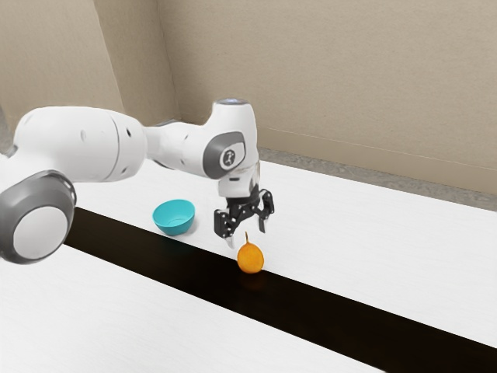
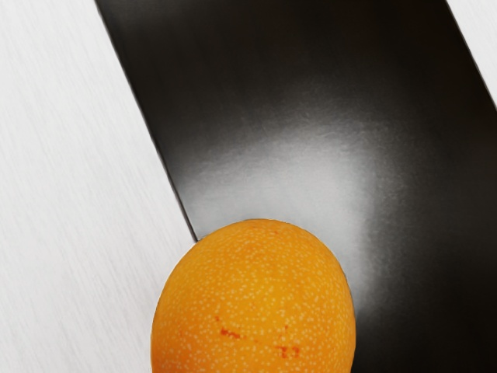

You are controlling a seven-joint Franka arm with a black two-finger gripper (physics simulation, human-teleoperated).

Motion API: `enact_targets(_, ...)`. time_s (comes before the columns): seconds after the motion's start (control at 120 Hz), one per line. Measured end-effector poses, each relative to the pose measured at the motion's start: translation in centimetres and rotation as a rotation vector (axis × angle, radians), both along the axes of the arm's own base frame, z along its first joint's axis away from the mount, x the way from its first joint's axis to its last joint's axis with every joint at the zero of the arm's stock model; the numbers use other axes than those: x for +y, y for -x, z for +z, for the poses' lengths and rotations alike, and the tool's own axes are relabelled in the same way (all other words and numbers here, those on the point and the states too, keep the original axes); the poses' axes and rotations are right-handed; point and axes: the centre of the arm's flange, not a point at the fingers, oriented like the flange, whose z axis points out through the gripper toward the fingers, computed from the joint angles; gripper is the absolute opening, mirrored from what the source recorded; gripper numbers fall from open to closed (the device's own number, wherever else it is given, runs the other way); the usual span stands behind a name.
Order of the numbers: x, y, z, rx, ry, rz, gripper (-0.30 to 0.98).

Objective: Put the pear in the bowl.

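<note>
The pear [image 1: 250, 259] is located on the black strip [image 1: 326, 306] of the table [image 1: 116, 299], at the edge where the strip meets the white surface. The body is seated upright, with the thin stem [image 1: 247, 236] pointed upward. The hand [image 1: 246, 234] is positioned above the pear, with its two fingers spread apart and nothing clamped between them. The bowl [image 1: 174, 226] is placed on the white surface, toward the exterior view's left, well apart from the pear.

The pear is judged to be of light to moderate weight, firm under the skin, and sufficiently stiff to be lifted without marked deformation. The skin appears smooth and speckled, with a few reddish marks; some slip is to be expected if contact is made high on the narrowing shoulder. The rounded base may roll if one side is pushed first. Bruising may be caused by excessive closing force.

The grip is best taken across the widest part of the body, at or slightly below mid-height, with both sides contacted evenly. The stem is not to be used as a gripping point, since it is slender and liable to bend or snap. For the next step, the hand should be centred and lowered until the body is straddled, then closed with moderate force.
</note>
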Motion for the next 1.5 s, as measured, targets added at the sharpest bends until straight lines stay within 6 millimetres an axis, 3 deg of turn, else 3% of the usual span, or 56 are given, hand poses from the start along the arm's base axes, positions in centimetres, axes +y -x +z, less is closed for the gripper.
enact_targets(0.225, -0.5, -0.7, -4.1, -0.031, 0.014, -0.073, 0.69)
enact_targets(0.5, -0.8, -0.8, -6.4, -0.043, 0.025, -0.133, 0.69)
enact_targets(0.567, -0.8, -0.8, -6.5, -0.046, 0.027, -0.144, 0.62)
enact_targets(0.658, -0.9, -0.9, -6.5, -0.051, 0.030, -0.158, 0.45)
enact_targets(0.8, -1.0, -1.0, -5.8, -0.068, 0.034, -0.180, 0.37)
enact_targets(0.867, -1.3, -1.0, -4.0, -0.095, 0.038, -0.194, 0.35)
enact_targets(0.933, -1.1, -1.0, -0.4, -0.141, 0.046, -0.199, 0.33)
enact_targets(1.058, 3.4, 0.2, 8.1, -0.235, 0.045, -0.154, 0.28)
enact_targets(1.158, 9.4, 1.4, 10.7, -0.251, 0.006, -0.086, 0.24)
enact_targets(1.233, 14.0, 1.8, 11.3, -0.246, -0.021, -0.029, 0.22)
enact_targets(1.358, 22.3, 2.5, 10.6, -0.214, -0.046, 0.080, 0.20)
enact_targets(1.417, 23.6, 2.2, 9.6, -0.198, -0.054, 0.092, 0.19)
enact_targets(1.5, 23.9, 1.2, 7.5, -0.169, -0.066, 0.084, 0.20)
